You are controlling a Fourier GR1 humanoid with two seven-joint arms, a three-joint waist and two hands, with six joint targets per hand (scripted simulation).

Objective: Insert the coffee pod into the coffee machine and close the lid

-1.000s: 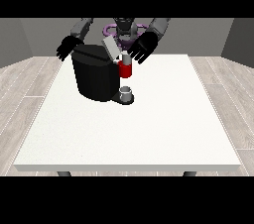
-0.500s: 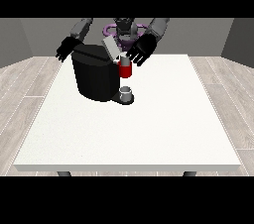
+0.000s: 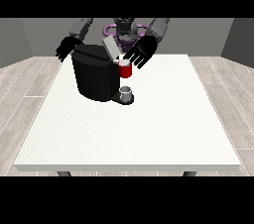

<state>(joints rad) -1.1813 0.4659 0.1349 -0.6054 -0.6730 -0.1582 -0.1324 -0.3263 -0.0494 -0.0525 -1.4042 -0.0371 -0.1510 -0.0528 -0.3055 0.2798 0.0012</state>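
The hand at the view's right (image 3: 140, 53) is hovering just above and behind the red pod holder (image 3: 125, 70) of the coffee machine (image 3: 94, 73), with its fingers spread and fairly straight, grasping nothing that can be seen. The hand at the view's left (image 3: 66, 48) is hanging behind the machine's far left corner, its fingers pointing downward and relaxed, also holding nothing. The machine is standing upright on the far left part of the white table (image 3: 134, 134), its black body rising tall, with the red holder jutting out toward the view's right. Its grey lid (image 3: 110, 48) is standing open, tilting up and back toward the robot, its long axis slanting from lower right to upper left. The coffee pod itself cannot be told apart; whether it is sitting inside the red holder is not showing. A small grey cup (image 3: 126, 92) is sitting on the machine's base, directly under the red holder. The table is standing on a pale wood-plank floor (image 3: 25, 89), with grey walls (image 3: 208, 34) behind.
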